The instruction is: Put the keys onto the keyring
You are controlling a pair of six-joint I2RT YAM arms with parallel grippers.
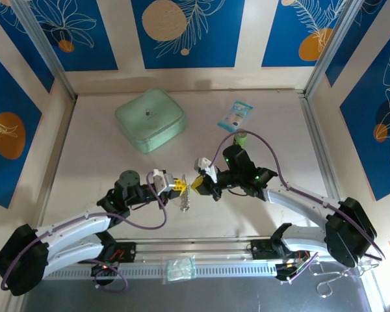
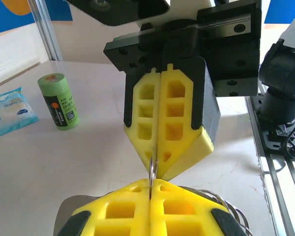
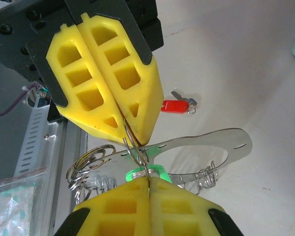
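My left gripper (image 1: pixel 176 184) and right gripper (image 1: pixel 199 184) meet tip to tip above the table's near middle, both shut. From them hangs the keyring (image 3: pixel 221 138), a thin pale hoop with small silvery rings along its edge, also seen as the keyring (image 1: pixel 185 203) from above. The left gripper (image 3: pixel 133 137) pinches one small metal ring on the hoop. My right gripper (image 3: pixel 148 180) is shut on a second small ring linked with it, and the green key (image 3: pixel 158 172) sits right at its fingertips. The red key (image 3: pixel 175 106) lies flat on the table beyond.
A mint-green pouch (image 1: pixel 149 119) lies at the back left. A small green cylinder (image 1: pixel 242 138) and a blue-white packet (image 1: pixel 236 115) stand behind the right arm. A clear plastic bag (image 1: pixel 180 268) rests on the rail at the near edge.
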